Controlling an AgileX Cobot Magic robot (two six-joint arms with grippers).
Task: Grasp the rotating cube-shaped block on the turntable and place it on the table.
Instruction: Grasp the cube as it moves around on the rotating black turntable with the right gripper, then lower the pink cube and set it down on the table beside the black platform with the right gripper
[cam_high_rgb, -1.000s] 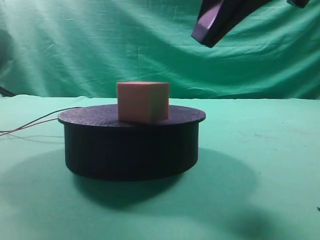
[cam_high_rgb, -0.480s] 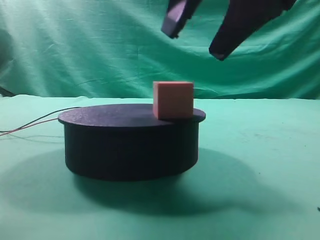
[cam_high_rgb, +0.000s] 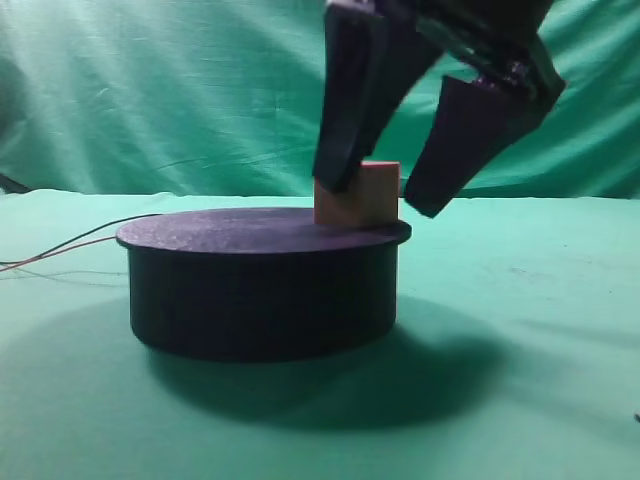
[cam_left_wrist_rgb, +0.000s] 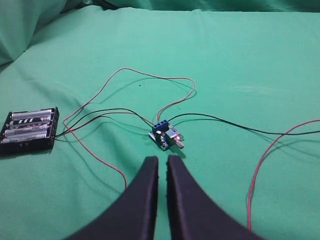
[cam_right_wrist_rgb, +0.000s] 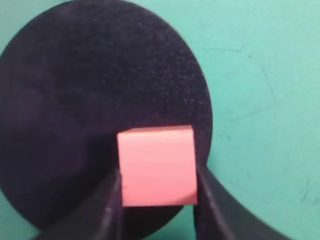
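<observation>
Right gripper (cam_high_rgb: 380, 195): upper right of the exterior view, descended over the turntable; jaws spread, one finger on each side of the cube-shaped block. In the right wrist view the fingers (cam_right_wrist_rgb: 107, 200) sit close against the block's two side faces; whether they press it yet cannot be told.

Cube-shaped block (cam_right_wrist_rgb: 156, 166): salmon-pink, matte, resting on the disc near its edge, lower centre of the wrist view; right of centre in the exterior view, partly behind the near finger.

Turntable (cam_high_rgb: 262, 282): black drum, centre of the exterior view, block near its right rim.

Table (cam_high_rgb: 520, 330): green cloth, open ground at lower right.

Left gripper (cam_left_wrist_rgb: 162, 165): bottom centre of its wrist view, fingers nearly pressed together, holding nothing, above a small circuit board (cam_left_wrist_rgb: 165, 136), red and black wires (cam_left_wrist_rgb: 145, 107) and a battery holder (cam_left_wrist_rgb: 29, 130) at left.

Handling note: judged step is closing on the block. Close squarely on opposite faces, promptly since the disc turns, then lift straight before moving to the cloth.
</observation>
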